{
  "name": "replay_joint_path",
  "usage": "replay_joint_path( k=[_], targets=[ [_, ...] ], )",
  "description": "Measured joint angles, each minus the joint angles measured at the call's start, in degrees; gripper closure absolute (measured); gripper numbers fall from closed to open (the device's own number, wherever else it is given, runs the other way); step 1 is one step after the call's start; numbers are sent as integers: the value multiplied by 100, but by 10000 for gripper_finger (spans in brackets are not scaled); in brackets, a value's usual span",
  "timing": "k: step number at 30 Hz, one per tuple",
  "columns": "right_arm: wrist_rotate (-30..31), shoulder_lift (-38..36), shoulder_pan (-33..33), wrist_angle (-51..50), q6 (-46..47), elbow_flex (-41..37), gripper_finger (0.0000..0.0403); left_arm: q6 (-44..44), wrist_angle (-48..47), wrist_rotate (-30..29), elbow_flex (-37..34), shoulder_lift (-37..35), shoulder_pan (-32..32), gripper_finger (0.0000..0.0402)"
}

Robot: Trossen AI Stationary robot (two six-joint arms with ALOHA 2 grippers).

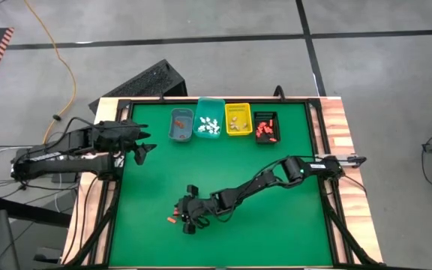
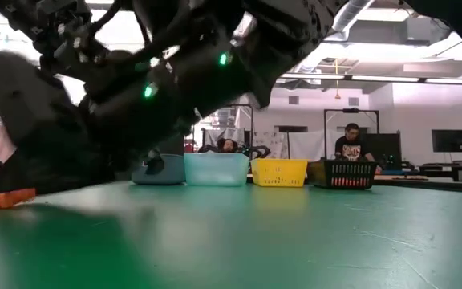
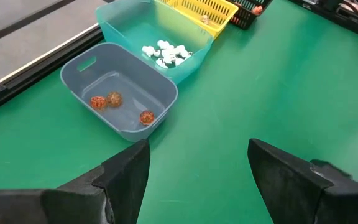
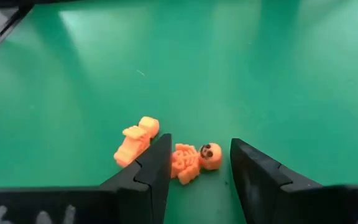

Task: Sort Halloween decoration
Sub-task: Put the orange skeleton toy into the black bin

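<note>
1. The left gripper (image 1: 145, 149) hangs over the left side of the green table (image 1: 276, 225), near the far row of bins; its fingers (image 3: 123, 177) stand wide apart with nothing between them.
2. Two loose orange decoration pieces (image 1: 171, 220) lie on the mat at the near left. One is an orange skeleton figure (image 4: 194, 159); the other, a blockier orange piece (image 4: 135, 142), lies just beside it.
3. The right gripper (image 1: 184, 217) reaches across from the right edge down to these pieces. Its jaws are partly open and straddle the skeleton figure, which lies between the fingertips (image 4: 157, 163) on the mat, not lifted. I cannot tell whether a finger touches it.
4. Along the far edge stand four bins in a row. The grey-blue bin (image 1: 181, 126) holds three round orange-brown pieces (image 3: 114, 99).
5. To its right, touching it, the teal bin (image 1: 208, 120) holds a heap of white pieces (image 3: 165, 53).
6. Next comes the yellow bin (image 1: 238, 120) with a few tan pieces.
7. Farthest right, the black bin (image 1: 265, 127) holds orange-red pieces (image 1: 265, 130).
</note>
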Motion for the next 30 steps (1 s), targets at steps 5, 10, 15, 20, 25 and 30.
replay_joint_path(
  k=[5,10,15,20,25,30],
  targets=[
    [74,67,20,-81,339,0,236,0,-11,0,0,0,0,141],
    [80,72,25,-285,557,9,268,0,-52,0,0,0,0,141],
    [83,71,39,-334,709,2,329,0,-77,0,0,0,2,141],
    [81,71,37,-344,1114,-4,379,0,-110,0,0,0,1,141],
    [81,75,37,-252,1426,-13,398,37,-122,0,0,0,1,141],
    [197,-17,42,-74,1529,-29,401,39,-123,0,0,0,1,141]
  ],
)
